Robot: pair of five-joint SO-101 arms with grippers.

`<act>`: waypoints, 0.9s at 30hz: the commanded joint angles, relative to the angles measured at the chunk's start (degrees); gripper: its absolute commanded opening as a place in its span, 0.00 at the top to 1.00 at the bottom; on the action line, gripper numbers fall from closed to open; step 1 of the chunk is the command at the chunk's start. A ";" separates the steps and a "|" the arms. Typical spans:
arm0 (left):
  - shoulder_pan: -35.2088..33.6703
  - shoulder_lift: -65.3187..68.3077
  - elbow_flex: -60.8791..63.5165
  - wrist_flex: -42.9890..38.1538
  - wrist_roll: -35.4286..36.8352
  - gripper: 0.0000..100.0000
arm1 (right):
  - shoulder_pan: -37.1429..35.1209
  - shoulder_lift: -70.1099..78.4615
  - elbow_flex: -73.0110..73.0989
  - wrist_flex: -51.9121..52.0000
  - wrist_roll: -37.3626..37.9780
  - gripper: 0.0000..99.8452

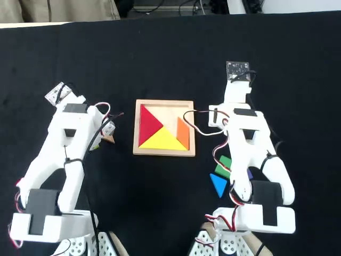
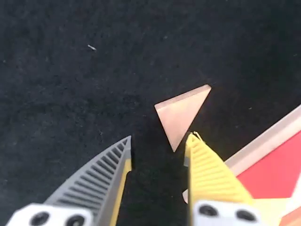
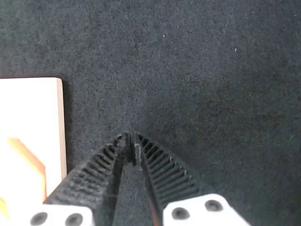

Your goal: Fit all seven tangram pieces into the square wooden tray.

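Observation:
The square wooden tray (image 1: 164, 151) lies mid-table holding a red triangle (image 1: 148, 124), a yellow triangle (image 1: 162, 141) and an orange piece (image 1: 183, 132). A small tan triangle (image 2: 181, 112) lies on the black cloth just left of the tray, also seen from above as the tan triangle (image 1: 109, 140). My left gripper (image 2: 157, 141) is open right over it, the yellow finger (image 2: 207, 165) by its nearest corner. My right gripper (image 3: 129, 139) is shut on nothing, over bare cloth just right of the tray's edge (image 3: 58, 117). A green piece (image 1: 224, 165) and a blue triangle (image 1: 218, 184) lie beside the right arm.
A purple piece (image 1: 249, 174) peeks out from under the right arm. The tray's corner (image 2: 268, 141) with the red triangle (image 2: 277, 169) lies close to the left gripper. Black cloth covers the whole table, with open room behind the tray.

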 commanded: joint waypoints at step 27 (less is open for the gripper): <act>-4.26 11.78 -9.71 -5.01 -19.96 0.76 | -2.64 -2.51 0.66 -0.53 5.01 0.99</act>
